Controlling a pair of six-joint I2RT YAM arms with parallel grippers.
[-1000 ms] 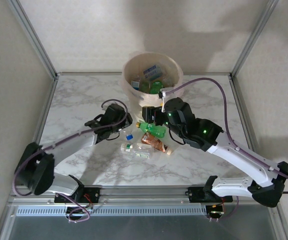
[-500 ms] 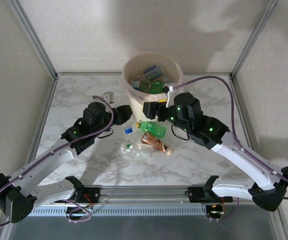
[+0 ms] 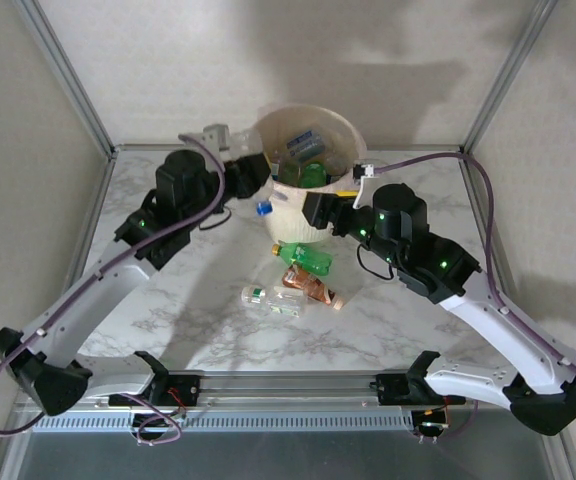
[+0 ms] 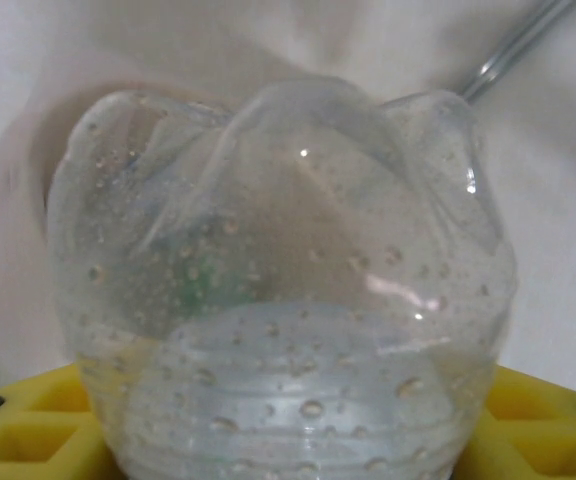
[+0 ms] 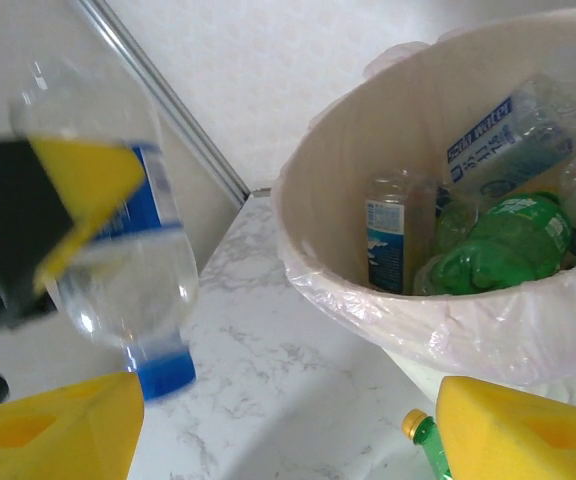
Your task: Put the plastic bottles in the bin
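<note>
The left gripper (image 3: 252, 174) is clenched on a clear bottle (image 3: 260, 200) with a blue label. It carries the bottle cap-down just beside the left wall of the bin (image 3: 344, 132), not yet over the opening. The bottle looks empty, light and thin-walled. A hard squeeze would likely buckle it and its smooth skin may slip, so a hold across the broad body near the base seems soundest. The left wrist view gives what the overhead cannot: the clear bottle (image 4: 278, 300) seen base-on, beaded with droplets, seated between yellow pads (image 4: 28, 435).

On the table (image 3: 168, 300) before the bin lie a second clear bottle (image 3: 271, 298), a brown-orange labelled bottle (image 3: 311, 288) and a green bottle (image 3: 306, 259).

The right gripper (image 3: 315, 210) hangs at the bin's front, jaws apart and empty. Its wrist view adds the carried bottle's blue cap (image 5: 166, 375), the bin's translucent liner (image 5: 418, 330) and the binned bottles (image 5: 493, 245).
</note>
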